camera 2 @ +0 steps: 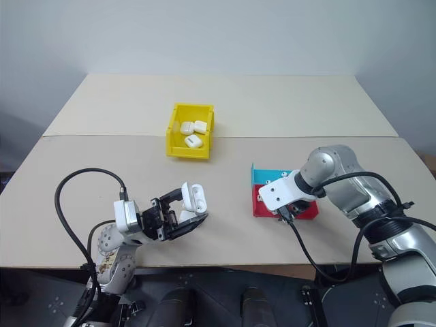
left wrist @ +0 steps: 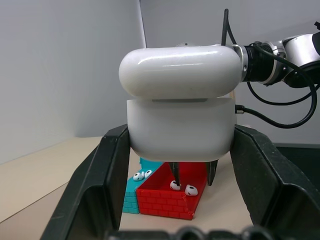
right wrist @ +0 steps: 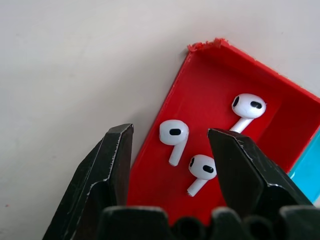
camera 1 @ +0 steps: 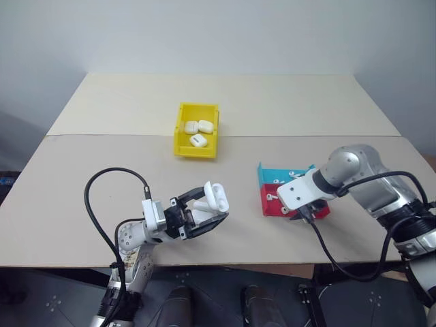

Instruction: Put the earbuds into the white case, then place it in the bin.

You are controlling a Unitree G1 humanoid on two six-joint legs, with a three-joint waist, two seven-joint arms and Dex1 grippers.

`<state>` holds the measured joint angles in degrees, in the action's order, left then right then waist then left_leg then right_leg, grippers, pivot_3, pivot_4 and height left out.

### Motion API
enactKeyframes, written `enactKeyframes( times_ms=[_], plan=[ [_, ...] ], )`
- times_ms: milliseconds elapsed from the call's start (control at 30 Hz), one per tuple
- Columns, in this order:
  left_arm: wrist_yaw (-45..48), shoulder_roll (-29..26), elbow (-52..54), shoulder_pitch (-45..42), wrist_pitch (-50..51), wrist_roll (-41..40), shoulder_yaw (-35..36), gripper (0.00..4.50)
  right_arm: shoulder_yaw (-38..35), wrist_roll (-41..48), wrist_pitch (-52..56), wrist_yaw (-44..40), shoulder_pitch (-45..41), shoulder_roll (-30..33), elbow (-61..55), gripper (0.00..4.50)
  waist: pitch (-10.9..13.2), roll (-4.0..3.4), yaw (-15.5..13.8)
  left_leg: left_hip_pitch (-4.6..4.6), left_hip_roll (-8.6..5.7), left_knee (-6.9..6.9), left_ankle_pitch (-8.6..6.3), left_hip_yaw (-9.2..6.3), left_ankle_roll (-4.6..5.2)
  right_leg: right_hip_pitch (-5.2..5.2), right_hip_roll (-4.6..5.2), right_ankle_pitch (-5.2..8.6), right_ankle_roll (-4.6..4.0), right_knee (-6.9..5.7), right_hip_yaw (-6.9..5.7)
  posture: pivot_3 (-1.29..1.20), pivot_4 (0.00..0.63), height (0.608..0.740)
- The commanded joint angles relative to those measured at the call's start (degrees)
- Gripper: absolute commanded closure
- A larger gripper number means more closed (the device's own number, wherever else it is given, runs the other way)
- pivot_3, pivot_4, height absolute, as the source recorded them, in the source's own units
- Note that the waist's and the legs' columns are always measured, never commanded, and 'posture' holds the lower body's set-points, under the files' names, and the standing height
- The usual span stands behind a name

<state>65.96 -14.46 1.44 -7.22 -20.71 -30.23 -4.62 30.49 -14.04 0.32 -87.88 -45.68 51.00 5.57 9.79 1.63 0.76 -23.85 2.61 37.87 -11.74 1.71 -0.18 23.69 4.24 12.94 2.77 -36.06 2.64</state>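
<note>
Gripping the white case (camera 1: 212,196) between its two black fingers, the left gripper (camera 1: 204,212) is hovering above the near part of the table (camera 1: 122,116), at about seven o'clock from the table's middle. The case is standing lid-end up, its lid hinged open, and its broad face is spanning the gap from finger to finger in the left wrist view.

Over at four o'clock, the right gripper (right wrist: 170,150) is pointing steeply down into the red tray (right wrist: 210,95), its fingers spread apart and pinching nothing. Three earbuds (right wrist: 173,134) are lying loose on the tray floor; the nearest one is sitting between the fingertips, its stem running toward the wrist. A teal tray (camera 1: 279,174) is touching the red one's far side.

Toward twelve o'clock, the yellow bin (camera 1: 182,133) is holding three more cases (camera 1: 198,140), its long axis running away from the robot.
</note>
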Motion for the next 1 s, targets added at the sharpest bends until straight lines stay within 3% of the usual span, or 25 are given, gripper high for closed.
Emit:
enactKeyframes(
  times_ms=[33,633,733,1000],
  plan=[
    [-0.9,-0.3,2.0,-0.2,-0.3,0.6,0.1,1.75,-0.3,-1.0,-2.2,-1.8,-2.4,-0.3,1.4,1.64,0.0,0.0,0.0,0.0,0.0,0.0,0.0,0.0,0.0,0.0,0.0,0.0,0.0,0.0,0.0,0.0,0.15,0.74],
    [-4.0,-1.3,1.9,-0.8,0.5,2.2,0.1,1.75,-0.4,-1.8,-4.3,-2.5,-2.9,-2.2,4.7,1.64,0.0,-0.01,0.0,0.0,0.01,0.0,0.0,0.0,0.0,0.0,-0.02,-0.01,-0.02,-0.02,0.0,0.0,0.15,0.74],
    [-4.4,-1.4,2.2,-0.7,0.7,2.3,0.0,1.75,-0.6,-1.9,-4.5,-2.3,-3.0,-2.4,4.7,2.21,0.0,-0.01,0.0,0.0,0.02,0.0,0.0,0.0,0.0,0.0,-0.02,-0.01,-0.02,-0.02,0.0,0.0,0.15,0.74],
    [-5.1,-1.5,2.6,-0.5,1.3,2.6,-0.2,1.75,-0.5,-2.9,-5.1,-1.8,-3.0,-2.6,5.4,2.21,0.0,-0.01,0.0,0.0,0.02,0.0,0.0,0.0,0.0,0.0,-0.02,-0.01,-0.02,-0.02,0.0,0.0,0.15,0.74]
  ],
)
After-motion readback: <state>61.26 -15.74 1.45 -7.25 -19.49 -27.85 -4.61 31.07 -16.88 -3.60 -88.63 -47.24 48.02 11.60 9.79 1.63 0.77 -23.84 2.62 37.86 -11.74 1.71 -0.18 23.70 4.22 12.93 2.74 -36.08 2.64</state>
